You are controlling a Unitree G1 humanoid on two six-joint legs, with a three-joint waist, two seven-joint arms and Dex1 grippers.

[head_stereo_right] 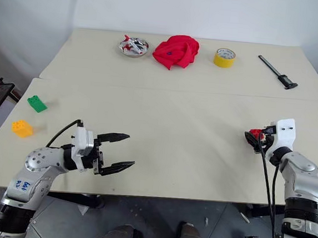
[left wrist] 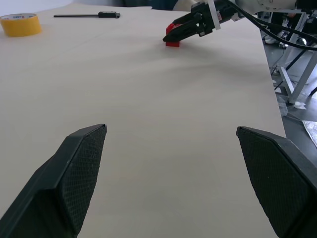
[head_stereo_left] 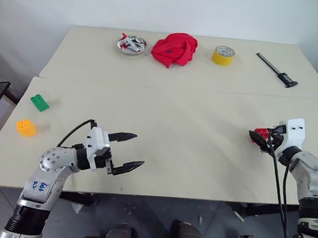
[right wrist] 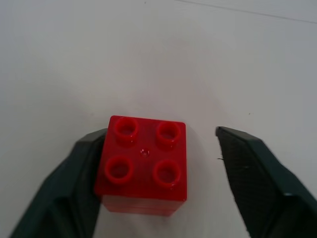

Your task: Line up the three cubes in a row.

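The red cube (right wrist: 142,163) sits studs-up on the table near its right edge. My right gripper (head_stereo_left: 257,137) is around it. In the right wrist view one finger (right wrist: 81,168) touches the cube's side, while a gap remains between the cube and the other finger (right wrist: 252,168). The green cube (head_stereo_left: 39,102) and the orange-yellow cube (head_stereo_left: 26,127) lie close together at the table's far left. My left gripper (head_stereo_left: 138,149) hovers open over the front left of the table with nothing between its fingers. It points towards the red cube (left wrist: 173,42).
Along the back table stand a metal bowl (head_stereo_left: 132,45) of small parts, a crumpled red cloth (head_stereo_left: 175,49), a yellow tape roll (head_stereo_left: 223,55) and a black tool (head_stereo_left: 277,70). A seam (head_stereo_left: 184,89) divides the two tables.
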